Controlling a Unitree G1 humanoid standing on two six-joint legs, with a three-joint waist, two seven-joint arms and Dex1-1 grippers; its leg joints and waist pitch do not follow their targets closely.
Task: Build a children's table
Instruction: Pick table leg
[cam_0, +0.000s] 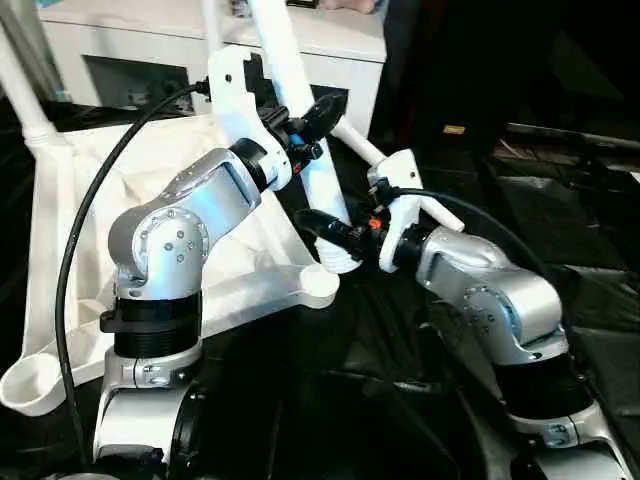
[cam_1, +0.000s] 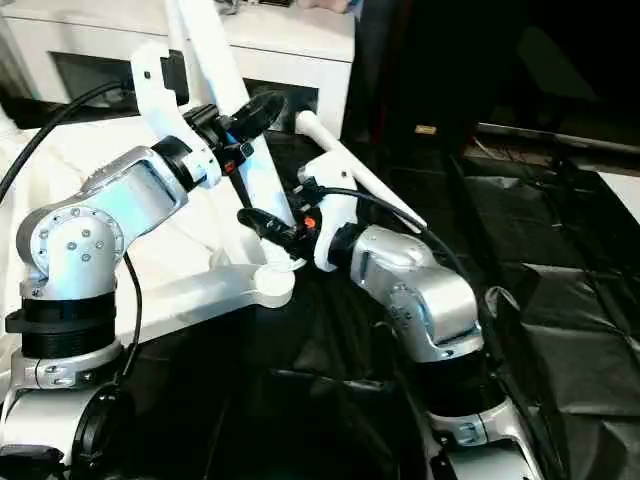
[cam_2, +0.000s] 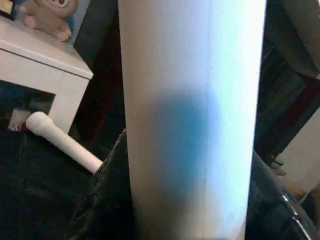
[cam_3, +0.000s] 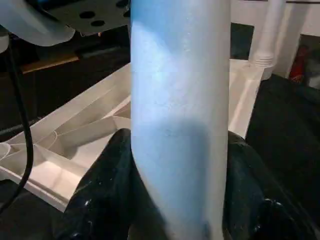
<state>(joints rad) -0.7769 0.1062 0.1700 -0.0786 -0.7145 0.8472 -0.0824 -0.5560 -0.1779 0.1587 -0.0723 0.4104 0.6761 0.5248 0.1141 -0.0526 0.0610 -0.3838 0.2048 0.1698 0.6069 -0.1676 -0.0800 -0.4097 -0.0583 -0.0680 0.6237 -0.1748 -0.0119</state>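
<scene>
White plastic tabletop (cam_0: 60, 210) lies ribbed side up on black sheeting (cam_1: 560, 330), round corner sockets showing. Smooth tapered leg (cam_0: 300, 110) is held tilted in the air by the near corner socket (cam_0: 318, 285). Left gripper (cam_0: 318, 120) is closing on the leg higher up, right gripper (cam_0: 335, 240) pinches it near its lower end. Second leg (cam_1: 350, 170) lies loose behind. White cabinet (cam_0: 330, 45) at the back.

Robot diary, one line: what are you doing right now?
both grippers: left closing, right shut on leg | leg foot in the air near tabletop corner socket
</scene>
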